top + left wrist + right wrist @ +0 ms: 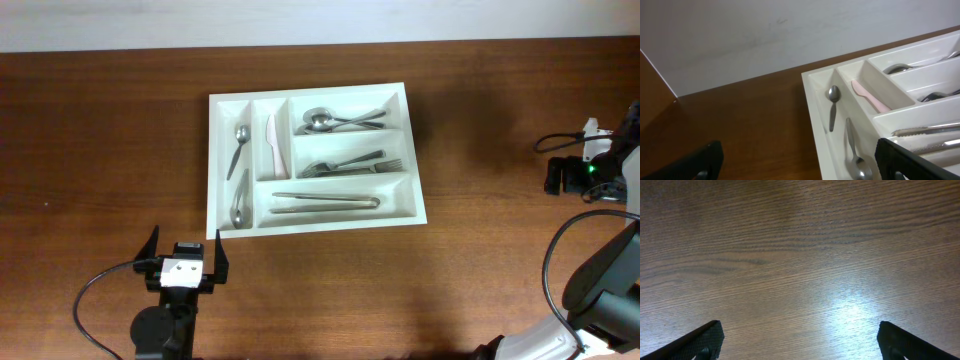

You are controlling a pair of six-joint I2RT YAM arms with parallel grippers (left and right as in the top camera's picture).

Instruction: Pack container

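The left gripper [186, 245] sits at 7 o'clock from the tray [330, 217], its jaws spread wide and holding nothing, its right finger [219, 243] just short of the tray's near-left corner. At 9 o'clock of the tray the table [100, 120] is bare wood out to its left edge. The tray lies flat mid-table, slightly skewed, its far rim near the table's 12 o'clock edge. Its leftmost narrow slot holds two spoons [239, 200] end to end. The next slot holds a pale knife [271, 145]. In the crosswise slots lie more spoons [335, 120] at 12 o'clock, forks [345, 165] in the middle and tongs [325, 201] at 6 o'clock. From the tray's right rim an open stretch of wood runs toward 3 o'clock. There, well apart, the right gripper [800, 342] hangs over bare table, jaws wide apart and empty.
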